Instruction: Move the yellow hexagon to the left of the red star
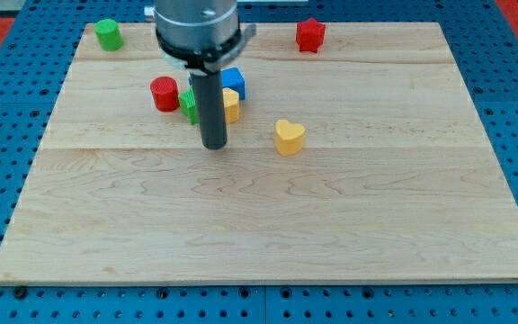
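The yellow hexagon (231, 104) lies left of the board's middle, partly hidden behind my rod. My tip (215, 145) rests on the board just below and left of it, close to it. The red star (309, 34) sits near the view's top edge, right of centre, far from the hexagon. A blue block (234, 81) touches the hexagon's upper side, and a green block (189, 104) shows at the rod's left, mostly hidden.
A red cylinder (165, 94) stands left of the cluster. A yellow heart (289, 137) lies to the right of my tip. A green cylinder (108, 34) sits at the top left corner of the wooden board (259, 225).
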Robot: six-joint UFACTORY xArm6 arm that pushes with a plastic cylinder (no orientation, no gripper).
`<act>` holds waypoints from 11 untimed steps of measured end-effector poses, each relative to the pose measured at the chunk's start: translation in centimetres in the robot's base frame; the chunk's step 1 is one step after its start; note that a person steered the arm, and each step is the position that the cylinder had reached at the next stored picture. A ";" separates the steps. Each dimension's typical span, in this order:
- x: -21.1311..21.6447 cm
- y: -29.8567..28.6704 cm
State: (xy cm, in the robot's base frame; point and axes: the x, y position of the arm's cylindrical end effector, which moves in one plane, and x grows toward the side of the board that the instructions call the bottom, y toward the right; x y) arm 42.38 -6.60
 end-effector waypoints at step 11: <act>-17.0 4.0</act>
State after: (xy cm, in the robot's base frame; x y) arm 25.36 -2.56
